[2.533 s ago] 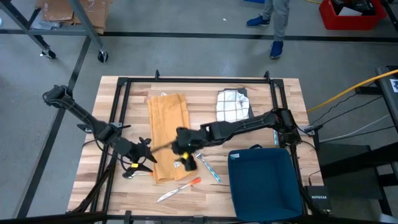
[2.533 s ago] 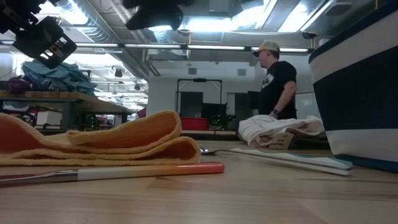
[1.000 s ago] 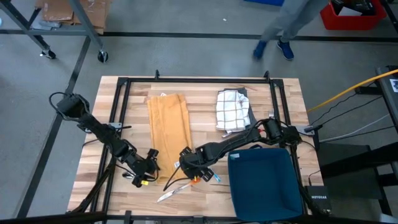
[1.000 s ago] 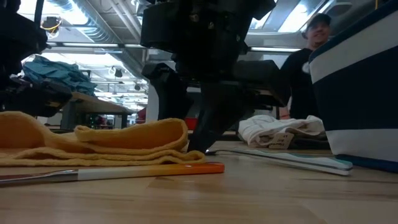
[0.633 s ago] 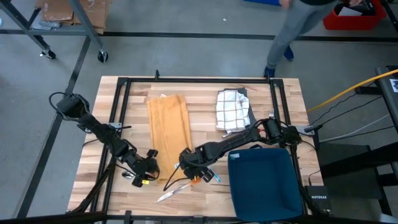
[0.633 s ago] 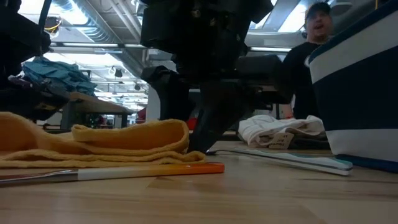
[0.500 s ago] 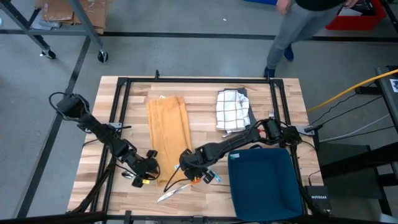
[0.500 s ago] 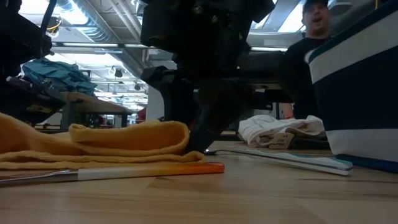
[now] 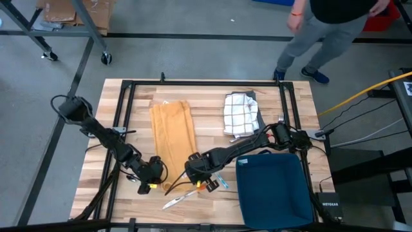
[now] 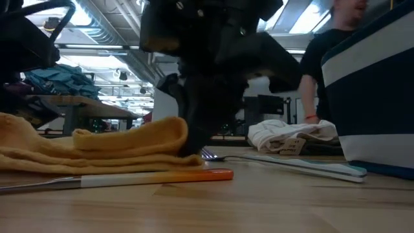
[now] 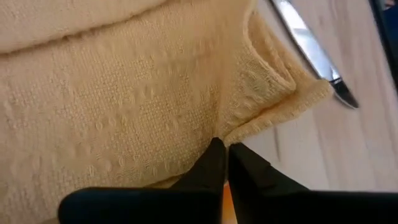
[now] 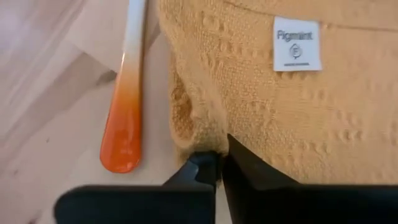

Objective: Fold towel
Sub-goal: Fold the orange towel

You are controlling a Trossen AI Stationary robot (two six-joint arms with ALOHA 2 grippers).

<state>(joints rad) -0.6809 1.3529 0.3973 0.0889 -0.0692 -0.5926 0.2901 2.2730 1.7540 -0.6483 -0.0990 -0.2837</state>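
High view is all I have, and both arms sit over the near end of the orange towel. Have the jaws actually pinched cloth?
Observer: Yes. In its wrist view the left gripper has its jaws shut on an edge fold of the orange towel.
Operator: And the right one?
Observer: The right gripper is shut on the towel's hem too, beside the knife's orange handle.
Operator: Has the towel left the table?
Observer: Not in the low view; its folds lie on the table.
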